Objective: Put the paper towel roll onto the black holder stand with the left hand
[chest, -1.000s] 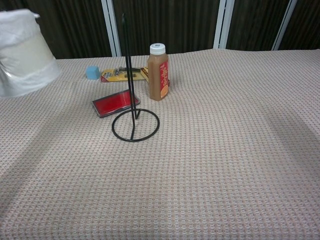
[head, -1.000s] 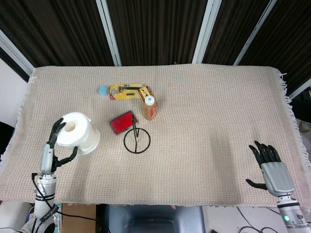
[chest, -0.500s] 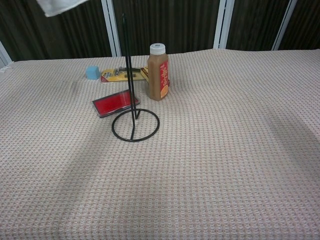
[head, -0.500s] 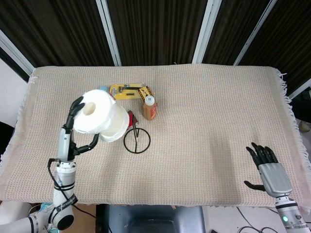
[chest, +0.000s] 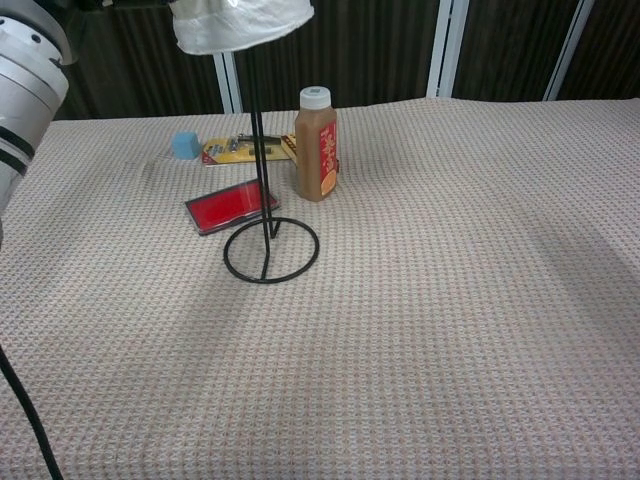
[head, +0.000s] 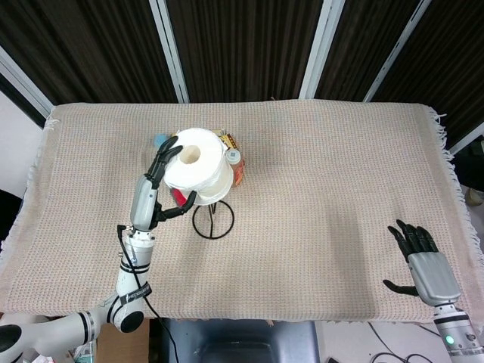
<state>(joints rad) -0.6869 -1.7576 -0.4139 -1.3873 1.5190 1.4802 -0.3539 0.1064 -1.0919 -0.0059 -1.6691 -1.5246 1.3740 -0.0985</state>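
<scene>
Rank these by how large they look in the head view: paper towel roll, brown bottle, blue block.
1. Paper towel roll, though it is raised nearer the camera, which enlarges it.
2. Brown bottle, partly hidden.
3. Blue block, partly hidden.

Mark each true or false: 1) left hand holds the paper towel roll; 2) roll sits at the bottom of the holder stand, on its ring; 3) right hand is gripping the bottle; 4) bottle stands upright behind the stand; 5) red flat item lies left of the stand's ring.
1) True: the left hand holds the paper towel roll.
2) False: the roll is up at the top of the black holder stand; the ring is bare.
3) False: the right hand holds nothing, far from the bottle.
4) True.
5) True: red flat item.
</scene>
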